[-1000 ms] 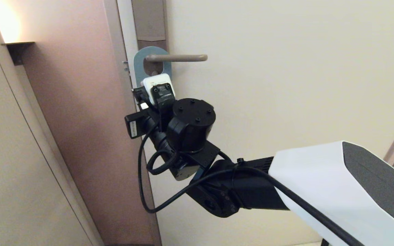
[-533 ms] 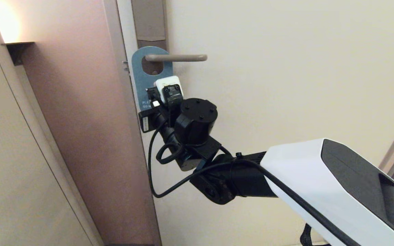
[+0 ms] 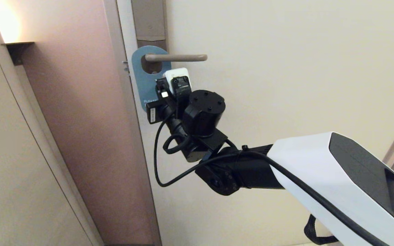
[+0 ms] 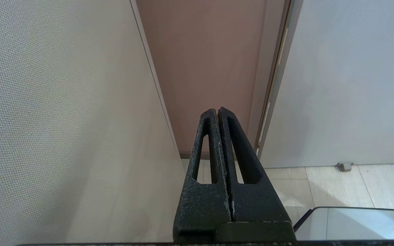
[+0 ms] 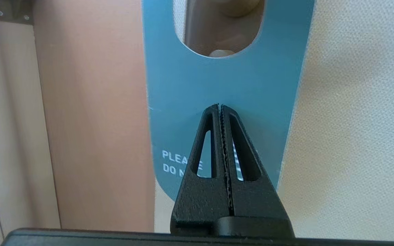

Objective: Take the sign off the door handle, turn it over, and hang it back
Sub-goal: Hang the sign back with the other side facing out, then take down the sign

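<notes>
your sign (image 3: 145, 79) hangs blue side out on the door handle (image 3: 176, 57), the lever passing through its oval hole, with white "plea…" and "do n…" lettering partly visible low on the card in the right wrist view. your right gripper (image 5: 220, 106) sits just in front of the sign's middle below the hole, its jaws closed together on nothing, though you cannot tell whether the tips touch the card. your left gripper (image 4: 217, 111) is parked low, pointing nearly level toward the pink wall by the door, jaws closed and empty.

Matt blue card sign (image 5: 224, 82)
</notes>
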`<state>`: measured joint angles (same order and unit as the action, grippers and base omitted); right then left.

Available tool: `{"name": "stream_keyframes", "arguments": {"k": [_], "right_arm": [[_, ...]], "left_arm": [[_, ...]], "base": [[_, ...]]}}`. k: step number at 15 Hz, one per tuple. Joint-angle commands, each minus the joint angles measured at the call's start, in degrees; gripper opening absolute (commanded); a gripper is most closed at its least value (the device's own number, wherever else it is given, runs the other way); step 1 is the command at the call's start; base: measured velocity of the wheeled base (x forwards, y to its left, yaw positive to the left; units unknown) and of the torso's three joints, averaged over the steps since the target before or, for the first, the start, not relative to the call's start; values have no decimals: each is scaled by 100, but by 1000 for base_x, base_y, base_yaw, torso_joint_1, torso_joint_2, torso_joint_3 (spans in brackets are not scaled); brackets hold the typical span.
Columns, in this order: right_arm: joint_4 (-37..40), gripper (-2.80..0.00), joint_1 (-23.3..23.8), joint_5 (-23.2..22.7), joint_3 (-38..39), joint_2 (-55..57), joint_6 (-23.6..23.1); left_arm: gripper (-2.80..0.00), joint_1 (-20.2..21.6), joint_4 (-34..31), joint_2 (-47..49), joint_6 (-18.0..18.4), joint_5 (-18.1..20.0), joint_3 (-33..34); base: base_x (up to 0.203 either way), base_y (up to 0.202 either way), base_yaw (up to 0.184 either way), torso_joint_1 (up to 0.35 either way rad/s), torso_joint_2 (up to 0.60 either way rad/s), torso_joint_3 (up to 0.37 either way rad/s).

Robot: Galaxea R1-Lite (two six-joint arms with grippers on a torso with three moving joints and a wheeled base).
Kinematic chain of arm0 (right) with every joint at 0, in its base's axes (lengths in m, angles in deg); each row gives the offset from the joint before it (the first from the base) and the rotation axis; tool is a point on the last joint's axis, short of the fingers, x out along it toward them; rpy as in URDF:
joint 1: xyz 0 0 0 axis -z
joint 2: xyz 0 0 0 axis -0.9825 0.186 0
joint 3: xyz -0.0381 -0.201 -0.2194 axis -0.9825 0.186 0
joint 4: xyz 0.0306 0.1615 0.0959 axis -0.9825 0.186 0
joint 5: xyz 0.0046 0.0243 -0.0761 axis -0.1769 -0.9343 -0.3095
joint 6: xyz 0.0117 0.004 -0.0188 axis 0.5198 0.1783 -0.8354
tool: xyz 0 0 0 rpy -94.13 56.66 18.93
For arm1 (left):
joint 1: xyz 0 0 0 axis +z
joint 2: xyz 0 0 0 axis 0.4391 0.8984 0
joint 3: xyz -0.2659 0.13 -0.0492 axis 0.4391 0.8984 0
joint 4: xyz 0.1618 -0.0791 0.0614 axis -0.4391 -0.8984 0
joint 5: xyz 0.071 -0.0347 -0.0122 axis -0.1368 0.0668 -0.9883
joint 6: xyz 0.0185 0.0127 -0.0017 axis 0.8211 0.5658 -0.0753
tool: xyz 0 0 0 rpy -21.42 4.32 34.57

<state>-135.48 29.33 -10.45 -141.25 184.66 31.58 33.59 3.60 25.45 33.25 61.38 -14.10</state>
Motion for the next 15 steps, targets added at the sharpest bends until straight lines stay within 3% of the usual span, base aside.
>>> {"name": "stream_keyframes", "arguments": {"k": [1, 10, 13, 15], "right_arm": [[-36, -280, -15, 11, 147, -100, -10], [2, -280, 89, 18, 2157, -1457, -13], [204, -280, 460, 20, 3228, -2300, -7], [373, -280, 1061, 20, 3967, -2942, -8]], "left_arm": [[-280, 1, -2, 8, 1, 1, 1], [-280, 1, 4, 8, 1, 1, 1], [-280, 1, -2, 8, 1, 1, 1], [-280, 1, -2, 8, 1, 1, 1]], "base": [[0, 0, 0, 0, 0, 0], [0, 0, 0, 0, 0, 0], [0, 0, 0, 0, 0, 0], [0, 0, 0, 0, 0, 0]]}}
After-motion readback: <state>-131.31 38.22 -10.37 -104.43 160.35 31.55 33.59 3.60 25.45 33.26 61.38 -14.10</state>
